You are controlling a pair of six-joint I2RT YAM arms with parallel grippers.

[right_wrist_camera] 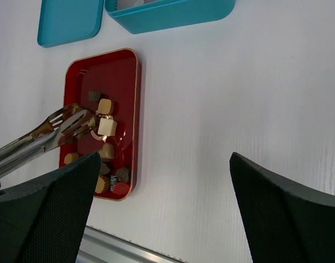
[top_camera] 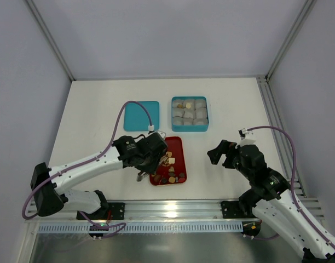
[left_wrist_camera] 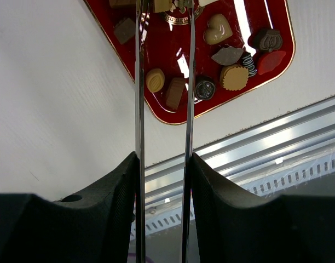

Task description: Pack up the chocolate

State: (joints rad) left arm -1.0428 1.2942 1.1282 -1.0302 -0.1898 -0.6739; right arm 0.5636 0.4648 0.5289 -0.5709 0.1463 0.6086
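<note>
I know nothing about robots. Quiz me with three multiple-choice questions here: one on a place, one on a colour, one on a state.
1. Where is the blue lid? A) left of the blue box B) on the box C) under the box
2. What colour is the tray holding the chocolates? A) green B) red C) black
3. The right gripper is: A) gripping tongs B) squeezing a chocolate C) open and empty
Answers: 1A, it lies flat beside the box; 2B, glossy red; 3C, spread wide, nothing held.
</note>
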